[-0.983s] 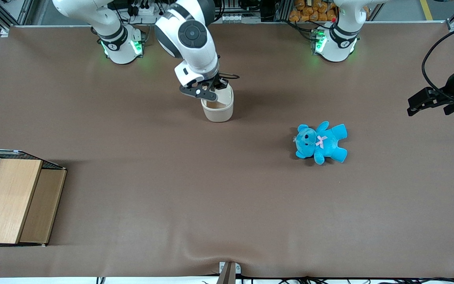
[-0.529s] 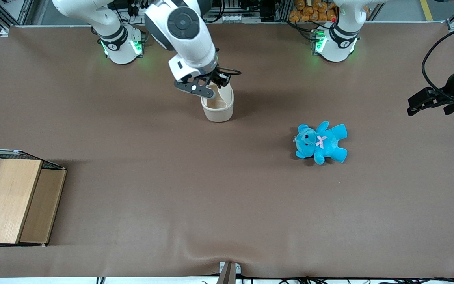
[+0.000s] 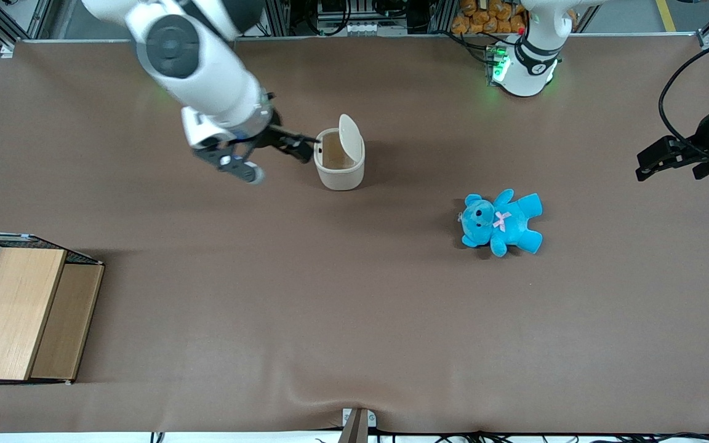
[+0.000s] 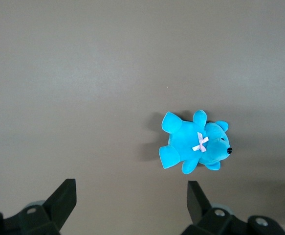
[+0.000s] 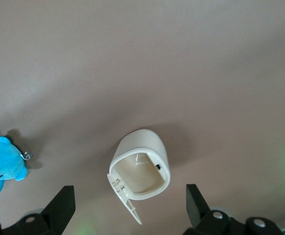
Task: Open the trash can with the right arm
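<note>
One trash can [image 3: 340, 165] is standing in the upper middle of the front frame on the brown surface [image 3: 354, 320], and its flip lid [image 3: 349, 136] is standing up on edge, leaving the tan inside showing. The right arm [image 3: 197, 58] is reaching in from the upper left of the frame, and its tool [image 3: 280, 161] is hanging just beside the can, on the working arm's side of it, with nothing between the fingers; they are spread wide apart, which the wrist view shows plainly, one dark finger [image 5: 59, 208] on either side of the can [image 5: 141, 169]. I am counting one blue teddy [image 3: 500, 222], lying flat in the right-centre of the frame, well apart from the can and nearer the front camera than it. One wooden box with wire mesh [image 3: 19, 311] is sitting at the lower left edge of the frame, toward the working arm's end of the surface.
</note>
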You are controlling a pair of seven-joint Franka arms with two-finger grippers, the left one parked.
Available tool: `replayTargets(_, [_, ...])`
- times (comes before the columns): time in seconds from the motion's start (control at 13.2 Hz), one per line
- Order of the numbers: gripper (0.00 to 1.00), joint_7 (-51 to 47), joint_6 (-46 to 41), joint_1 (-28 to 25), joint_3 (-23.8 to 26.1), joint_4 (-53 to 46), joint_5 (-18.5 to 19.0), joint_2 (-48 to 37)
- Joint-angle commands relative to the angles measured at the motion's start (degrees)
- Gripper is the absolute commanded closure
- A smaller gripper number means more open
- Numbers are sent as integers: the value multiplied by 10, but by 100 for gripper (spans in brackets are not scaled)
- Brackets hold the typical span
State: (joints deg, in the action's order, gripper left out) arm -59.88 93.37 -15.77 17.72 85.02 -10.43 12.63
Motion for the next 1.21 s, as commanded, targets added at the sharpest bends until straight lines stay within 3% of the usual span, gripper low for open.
replayTargets(0.0, [0,40,-61,56,20,-56,11,13])
replayTargets(0.3, [0,196,-121,122,0,-77,20,-6])
replayTargets(0.45, [0,299,-144,127,-46,-79,38,-18])
replayTargets(0.68, [0,439,-163,134,-128,-83,37,-39])
replayTargets(1.13, [0,580,-191,159,-193,-75,36,-86])
